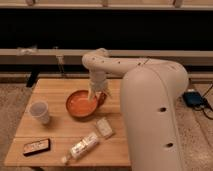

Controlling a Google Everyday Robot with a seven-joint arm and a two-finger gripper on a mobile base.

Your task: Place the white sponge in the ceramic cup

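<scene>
The white sponge (104, 127) lies on the wooden table (55, 90), in front of and to the right of the orange bowl (82, 104). The ceramic cup (40, 112) stands upright near the table's left edge. My gripper (98, 95) hangs over the bowl's right rim, behind the sponge and far right of the cup. Nothing shows in it.
A clear bottle with a white label (83, 147) lies near the front edge. A dark flat device (36, 146) lies at the front left corner. My large white arm (150, 110) covers the table's right side. A railing (45, 54) runs behind.
</scene>
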